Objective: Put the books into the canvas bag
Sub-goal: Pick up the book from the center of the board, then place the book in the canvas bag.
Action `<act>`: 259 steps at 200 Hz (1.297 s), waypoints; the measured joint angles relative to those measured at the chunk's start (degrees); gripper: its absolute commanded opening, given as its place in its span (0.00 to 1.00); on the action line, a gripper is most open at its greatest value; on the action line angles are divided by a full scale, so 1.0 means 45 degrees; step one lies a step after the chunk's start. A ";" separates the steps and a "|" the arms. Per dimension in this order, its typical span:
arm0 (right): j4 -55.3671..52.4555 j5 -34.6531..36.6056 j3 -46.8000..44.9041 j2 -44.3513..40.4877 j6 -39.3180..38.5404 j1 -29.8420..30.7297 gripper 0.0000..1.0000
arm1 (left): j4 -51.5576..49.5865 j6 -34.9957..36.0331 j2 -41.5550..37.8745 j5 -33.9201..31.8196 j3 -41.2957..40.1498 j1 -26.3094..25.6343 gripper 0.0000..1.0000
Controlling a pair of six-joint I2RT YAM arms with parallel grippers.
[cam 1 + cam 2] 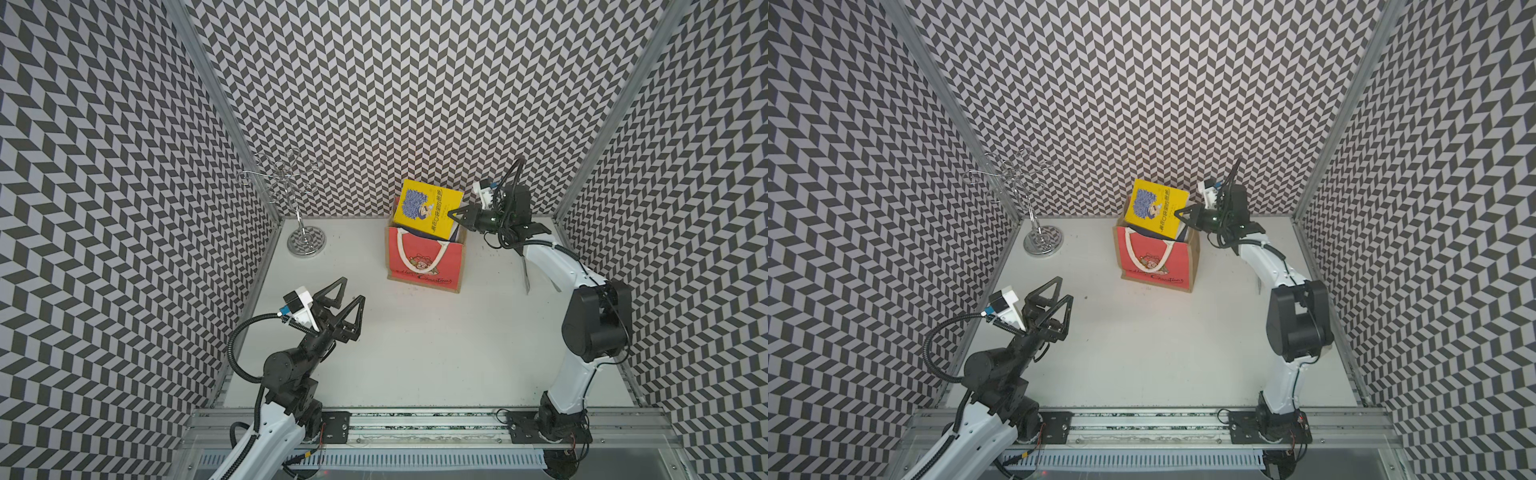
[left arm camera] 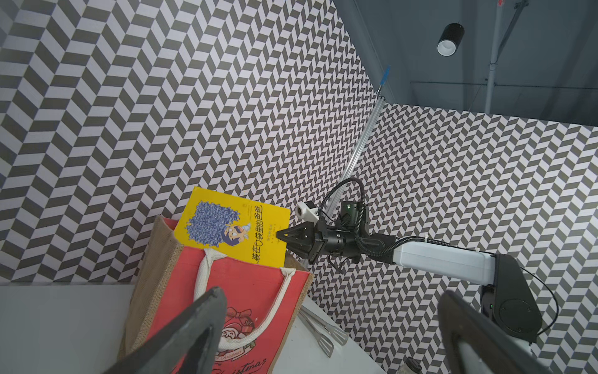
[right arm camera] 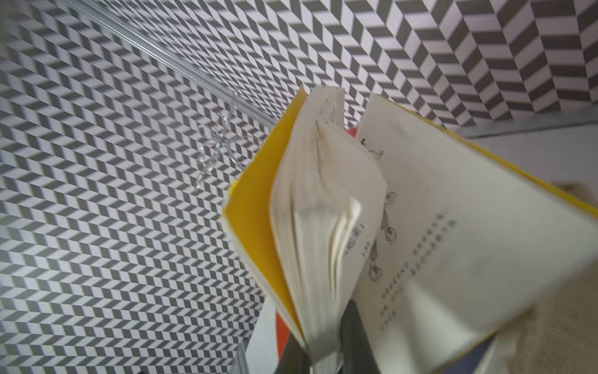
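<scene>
At the canvas bag (image 1: 451,266) mouth, right gripper (image 1: 452,216) pinches the splayed yellow book (image 1: 424,208); lower squarely lest its loose cover snag the rim; left gripper (image 1: 352,288) gapes empty.

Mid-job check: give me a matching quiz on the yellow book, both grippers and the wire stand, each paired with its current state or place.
Things:
1. yellow book
2. left gripper
3. right gripper
4. wire stand

States or places:
A. open, holding nothing
B. standing at the far end of the table, on the left arm's side
C. shut on the book's edge
D. tilted, sticking out of the top of the red bag

Pairs: 1-D, 2-A, 3-C, 4-B
</scene>
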 measured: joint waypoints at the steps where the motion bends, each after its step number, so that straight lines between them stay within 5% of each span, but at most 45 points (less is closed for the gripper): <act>1: -0.0092 0.0010 0.0000 -0.0005 -0.0063 0.0000 0.00 | -0.0005 0.0000 -0.0005 0.0000 -0.0010 0.0005 1.00; 64: -0.2725 0.0510 0.0597 -0.0029 -0.2089 0.0180 0.00 | -0.0170 -0.0010 0.0131 0.0238 -0.0340 0.0257 1.00; 88: -0.3419 0.0865 0.1069 -0.0024 -0.2336 0.0355 0.42 | -0.0102 -0.0131 0.0316 0.0374 -0.0379 0.0316 1.00; 118: -0.3259 0.1919 0.1447 -0.0301 -0.2652 0.0510 0.77 | -0.0107 -0.0185 0.0282 0.0457 -0.0393 0.0393 1.00; 183: -0.4027 0.4532 0.4031 -0.0573 -0.4104 0.1588 0.87 | -0.0107 -0.0185 0.0311 0.0525 -0.0393 0.0505 1.00; 217: -0.3813 0.5357 0.2968 -0.0733 -0.4396 0.2152 1.00 | -0.0641 -0.0058 0.0733 0.0461 -0.0121 0.0568 1.00; 259: -0.3157 0.6203 -0.0442 -0.1987 -0.4595 0.1564 0.99 | -0.5450 0.1049 0.4872 -0.1078 0.4707 0.0690 1.00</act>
